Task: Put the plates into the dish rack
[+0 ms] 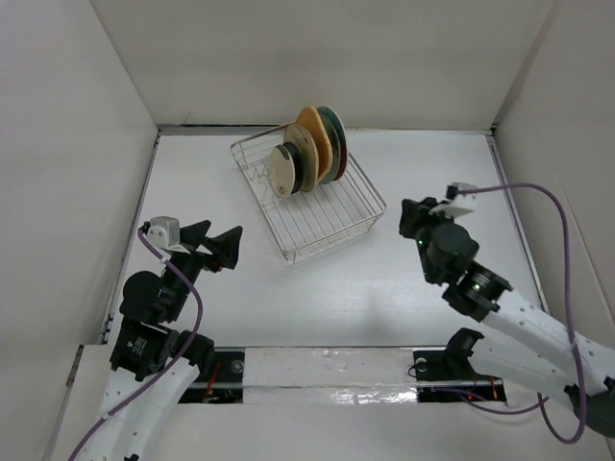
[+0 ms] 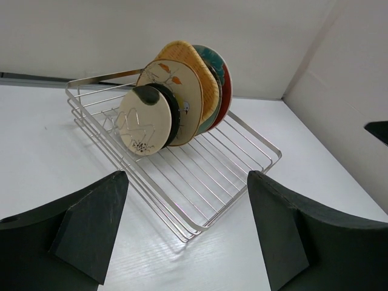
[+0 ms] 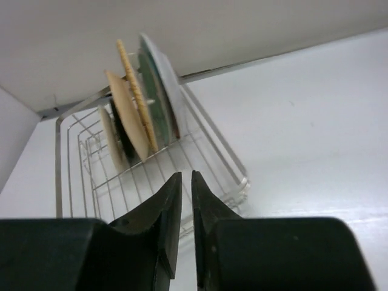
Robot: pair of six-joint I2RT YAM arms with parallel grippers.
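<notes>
The dish rack [image 1: 332,245], a silver wire basket, stands at the middle back of the table. Several plates [image 1: 309,149] stand upright in it in a row. In the left wrist view the cream plate with a dark mark [image 2: 144,121] is in front, then a black one [image 2: 174,109], a tan floral one [image 2: 182,82], a bamboo-coloured one [image 2: 203,70] and a green one [image 2: 217,63]. My left gripper [image 1: 223,230] is open and empty, left of the rack and apart from it. My right gripper [image 1: 407,217] is shut on nothing, right of the rack.
White walls close the table in on the left, back and right. The near half of the rack [image 2: 254,163] holds no plates. A dark part of the right arm [image 2: 379,130] shows at the right edge of the left wrist view.
</notes>
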